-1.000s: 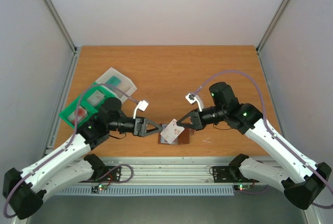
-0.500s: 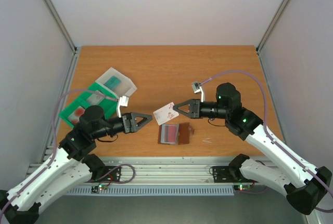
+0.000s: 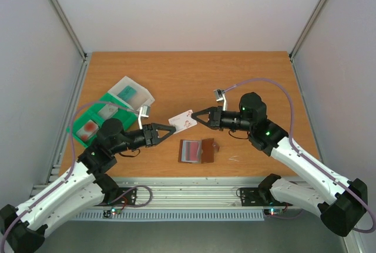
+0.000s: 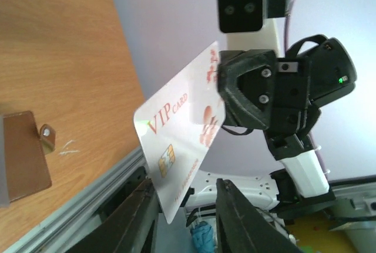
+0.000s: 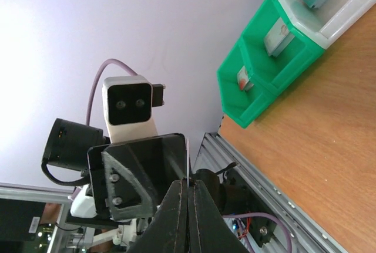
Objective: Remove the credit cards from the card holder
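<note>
The card holder (image 3: 207,150) lies open on the table, brown with a red card (image 3: 189,149) on its inner face. My right gripper (image 3: 195,115) is shut on one end of a white credit card (image 3: 183,120) printed "VIP CARD" and holds it in the air above the table. My left gripper (image 3: 171,128) faces it from the left. In the left wrist view the card's (image 4: 182,138) lower corner sits between my left gripper's (image 4: 187,193) jaws, near one finger, with a gap to the other. The right wrist view shows the card edge-on in the right gripper (image 5: 188,184).
A green compartmented tray (image 3: 94,122) with small items and a clear plastic box (image 3: 133,93) stand at the left of the table. The metal rail (image 3: 188,185) runs along the near edge, just below the card holder.
My right gripper has carried the white card from above the card holder toward the back of the table. My left gripper backed off, then came up to the card, and its jaws have narrowed around the corner.
</note>
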